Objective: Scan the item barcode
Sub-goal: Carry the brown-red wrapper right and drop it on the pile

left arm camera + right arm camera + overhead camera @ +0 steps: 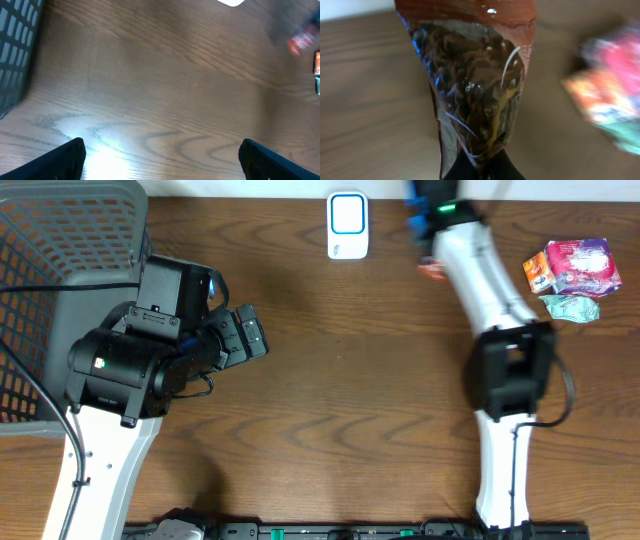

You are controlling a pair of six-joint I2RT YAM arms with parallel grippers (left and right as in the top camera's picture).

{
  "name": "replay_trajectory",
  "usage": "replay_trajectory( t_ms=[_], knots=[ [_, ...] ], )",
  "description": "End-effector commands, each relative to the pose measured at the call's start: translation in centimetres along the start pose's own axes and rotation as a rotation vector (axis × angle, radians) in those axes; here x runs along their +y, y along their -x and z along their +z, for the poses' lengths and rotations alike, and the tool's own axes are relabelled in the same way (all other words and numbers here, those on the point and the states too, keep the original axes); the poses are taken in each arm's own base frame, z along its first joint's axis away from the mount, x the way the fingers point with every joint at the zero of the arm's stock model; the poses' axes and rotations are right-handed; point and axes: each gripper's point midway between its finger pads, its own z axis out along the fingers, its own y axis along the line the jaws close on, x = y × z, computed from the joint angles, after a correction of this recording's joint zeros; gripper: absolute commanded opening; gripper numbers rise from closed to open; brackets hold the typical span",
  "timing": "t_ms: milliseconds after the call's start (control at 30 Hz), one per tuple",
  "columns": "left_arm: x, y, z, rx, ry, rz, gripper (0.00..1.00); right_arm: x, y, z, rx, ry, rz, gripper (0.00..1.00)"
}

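Two arms are counted: left arm [120,365], right arm [485,280]. One grey basket [60,250] and one white scanner [347,225] are seen. Four packets are counted: orange packet [538,272], pink packet [585,265] and teal packet [570,307] on the bench [350,380], and one brown packet [475,85] held in the right gripper [482,167].

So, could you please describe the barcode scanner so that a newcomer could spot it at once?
On the wooden table, follow the far edge to its middle, between the grey mesh basket and the heap of colourful packets. The scanner sits alone: a small white rounded block with a blue-rimmed face, unlike the grey basket and bright packets.
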Motion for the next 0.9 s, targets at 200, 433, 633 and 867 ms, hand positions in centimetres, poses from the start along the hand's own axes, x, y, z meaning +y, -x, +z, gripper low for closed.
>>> replay_trajectory(
  t_ms=[200,433,633,867],
  knots=[
    [0.0,0.2,-0.3,-0.013,-0.001,-0.002,0.98,-19.5,-0.2,3.5,0.159,-0.216,0.169,0.01],
    [0.0,0.2,-0.3,-0.013,-0.001,-0.002,0.98,-24.6,-1.4,4.7,0.220,-0.227,0.212,0.19],
    [0.0,0.2,-0.3,-0.013,-0.001,-0.002,0.98,-24.9,-2.1,4.0,0.250,-0.227,0.236,0.87],
    [0.0,0.2,-0.3,-0.013,-0.001,-0.002,0.98,-25.5,-1.3,-2.5,0.229,-0.187,0.430,0.98]
  ],
)
